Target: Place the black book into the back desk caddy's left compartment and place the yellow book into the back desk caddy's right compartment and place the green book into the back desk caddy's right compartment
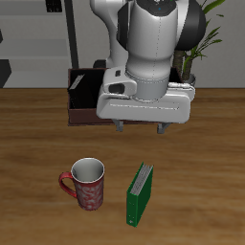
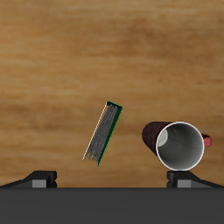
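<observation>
Nearest the front edge of the tabletop point(image 1: 29, 144) stood the green book point(image 1: 140, 194), upright on its lower edge with its pale pages showing, and just beside it a red mug point(image 1: 85, 183), close but apart; from the wrist view the same book point(image 2: 103, 133) appeared as a thin slanted strip beside the mug's open mouth point(image 2: 181, 145). Farther back, the hand point(image 1: 142, 125) hung above the bare wood between the book and the back desk caddy point(image 1: 86, 96), grasping nothing; its fingers were spread, and nothing lay between them in the wrist view. The caddy sat well behind the book, largely hidden by the arm, so its compartments could not be read; no black or yellow book was visible in either view.

By my judgement the step in hand was fetching the green book, the approach only beginning. To do it well, the hand should come forward over the book and turn so its fingers line up across the thin covers, matching the slant seen from the wrist; it should descend squarely onto the top edge; the mug stood close enough that a wide or skewed descent might knock it, or tip the slim book over.
</observation>
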